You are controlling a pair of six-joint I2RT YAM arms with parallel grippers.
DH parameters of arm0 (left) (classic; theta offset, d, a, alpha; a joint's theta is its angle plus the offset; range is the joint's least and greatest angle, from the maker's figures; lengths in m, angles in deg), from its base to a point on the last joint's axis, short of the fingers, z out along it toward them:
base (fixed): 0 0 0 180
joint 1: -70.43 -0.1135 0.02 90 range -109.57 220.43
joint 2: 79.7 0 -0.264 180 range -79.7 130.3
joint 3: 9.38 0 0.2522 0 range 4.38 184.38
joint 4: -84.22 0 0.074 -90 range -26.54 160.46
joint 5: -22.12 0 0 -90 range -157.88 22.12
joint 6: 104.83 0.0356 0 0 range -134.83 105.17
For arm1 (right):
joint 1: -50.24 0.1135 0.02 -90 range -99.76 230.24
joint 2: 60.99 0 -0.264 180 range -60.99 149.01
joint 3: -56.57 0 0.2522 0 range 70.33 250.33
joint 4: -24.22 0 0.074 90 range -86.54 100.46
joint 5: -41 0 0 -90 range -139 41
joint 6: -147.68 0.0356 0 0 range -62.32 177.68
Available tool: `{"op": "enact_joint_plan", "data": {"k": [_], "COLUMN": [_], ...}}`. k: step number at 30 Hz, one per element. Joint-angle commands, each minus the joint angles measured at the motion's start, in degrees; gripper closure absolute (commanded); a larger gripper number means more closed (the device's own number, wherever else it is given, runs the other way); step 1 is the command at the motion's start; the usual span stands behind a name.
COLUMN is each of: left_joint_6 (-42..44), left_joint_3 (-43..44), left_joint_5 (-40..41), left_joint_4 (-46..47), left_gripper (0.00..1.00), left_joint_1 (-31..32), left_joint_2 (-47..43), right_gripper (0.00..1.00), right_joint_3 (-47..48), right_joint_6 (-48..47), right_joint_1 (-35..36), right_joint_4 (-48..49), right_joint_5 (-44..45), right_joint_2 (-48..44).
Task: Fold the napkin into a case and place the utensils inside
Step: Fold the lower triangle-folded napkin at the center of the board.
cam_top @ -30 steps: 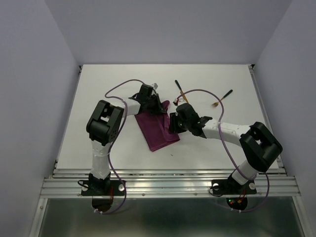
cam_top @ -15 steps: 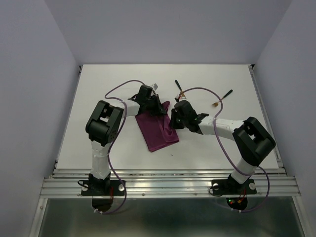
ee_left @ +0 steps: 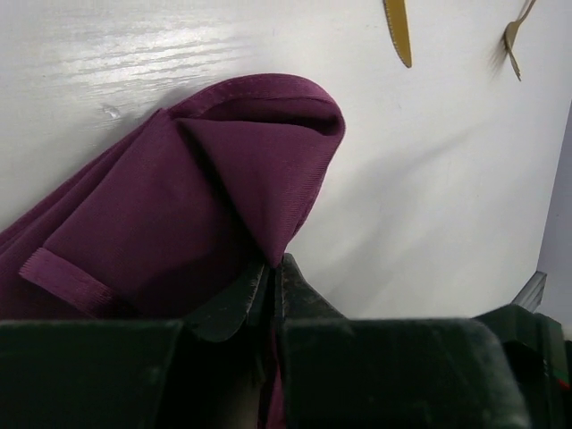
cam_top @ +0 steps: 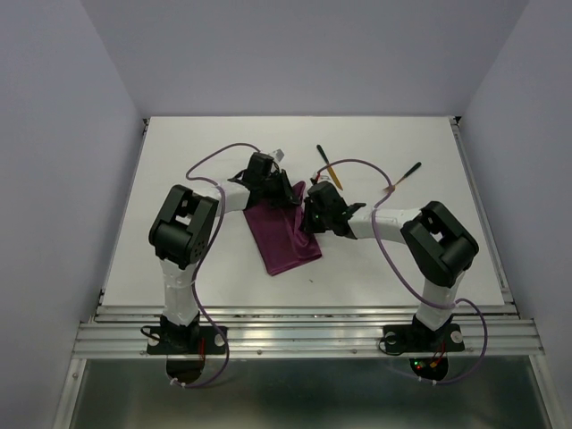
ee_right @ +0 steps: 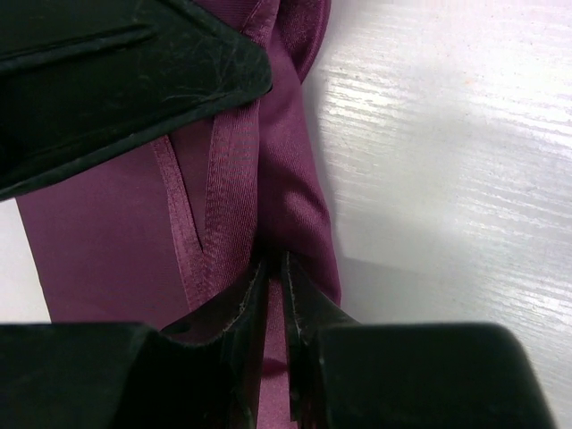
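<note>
**Inspector:** Overhead view, left to right.

**Assistant:** The left gripper sits at the far end of the napkin. The right gripper is at the napkin's right edge, close beside the left one. The cloth lies partly folded as a band. Its long axis runs far to near, with the near end leaning right.

**Inspector:** Can you read the jaws from above?

**Assistant:** No. The left wrist view shows its fingers almost together, pinching a pointed fold of cloth. The right wrist view shows its fingers nearly closed on a raised ridge along the hemmed edge, with the left gripper's black body just above.

**Inspector:** The utensils?

**Assistant:** Both lie on the table, right of the napkin and apart from it. The knife is just beyond the right gripper, with its handle far-left and its gold blade pointing near-right. The fork lies well to the right, with its handle far-right and its gold end near-left.

**Inspector:** Room to move?

**Assistant:** Bare white surface shows left of the cloth and along its near side. The right side is crowded by the right arm and its cable.
</note>
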Motion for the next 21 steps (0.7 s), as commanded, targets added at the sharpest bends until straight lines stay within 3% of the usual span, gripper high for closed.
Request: {"op": "enact_joint_plan", "data": {"k": [1,15,18,21], "left_joint_6": [2.0,4.4,3.7,2.7], "left_joint_3": [-0.6,-0.7,-1.4,-1.4], "left_joint_5": [0.8,7.5,8.7,11.0], "left_joint_4": [0.0,-5.9,-6.1,-7.0], "left_gripper": [0.82,0.46,0.31,0.30], "left_joint_1": [-0.4,-1.9,-2.4,-2.4], "left_joint_2": [-6.2,-10.8,-11.0,-10.9], "right_gripper": [0.83,0.84,0.84,0.84], "right_joint_3": [-0.5,-1.5,-1.7,-1.7], "right_joint_6": [0.4,0.5,0.4,0.3], "right_joint_1": [0.0,0.0,0.0,0.0], "right_joint_4": [1.6,1.5,1.5,1.4], "right_joint_5": [1.1,2.7,2.9,3.2], "right_joint_2": [1.2,0.6,0.2,-0.1]}}
